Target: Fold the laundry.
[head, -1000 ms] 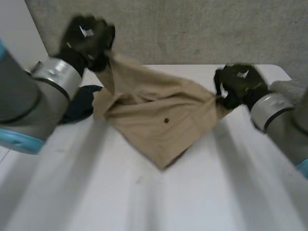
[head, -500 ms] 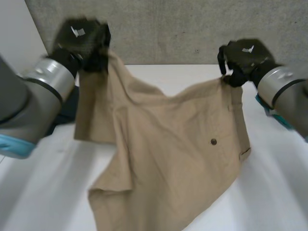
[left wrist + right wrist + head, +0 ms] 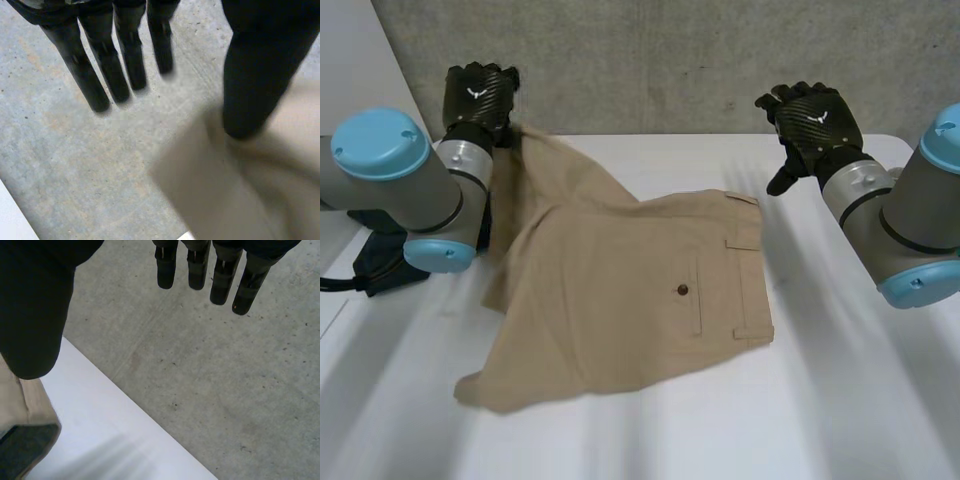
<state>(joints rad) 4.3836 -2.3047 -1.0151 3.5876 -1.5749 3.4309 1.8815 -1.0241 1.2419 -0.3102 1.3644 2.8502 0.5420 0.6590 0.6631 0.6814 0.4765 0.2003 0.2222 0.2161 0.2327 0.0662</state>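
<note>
Tan shorts (image 3: pixel 620 300) lie in the middle of the white desk (image 3: pixel 840 400), mostly flat. The waistband is on the right side. A back pocket with a dark button (image 3: pixel 682 290) faces up. One leg hem reaches toward the near left.

The far-left part of the shorts lifts off the desk and rises to the left hand (image 3: pixel 478 92), which is held above the far-left corner of the desk. In the left wrist view, its fingers (image 3: pixel 90 75) are straight, side by side, and well apart from the thumb (image 3: pixel 255 75). The cloth lies against the thumb tip. No pinch is visible.

The right hand (image 3: pixel 817 118) is held above the far-right part of the desk, apart from the shorts. In the right wrist view, its fingers (image 3: pixel 197 265) are straight and slightly spread, with the thumb (image 3: pixel 35 315) set wide. Nothing is between them.

A dark garment (image 3: pixel 382 268) lies at the left edge of the desk, behind the left arm. A concrete wall (image 3: pixel 670 60) stands beyond the far edge.
</note>
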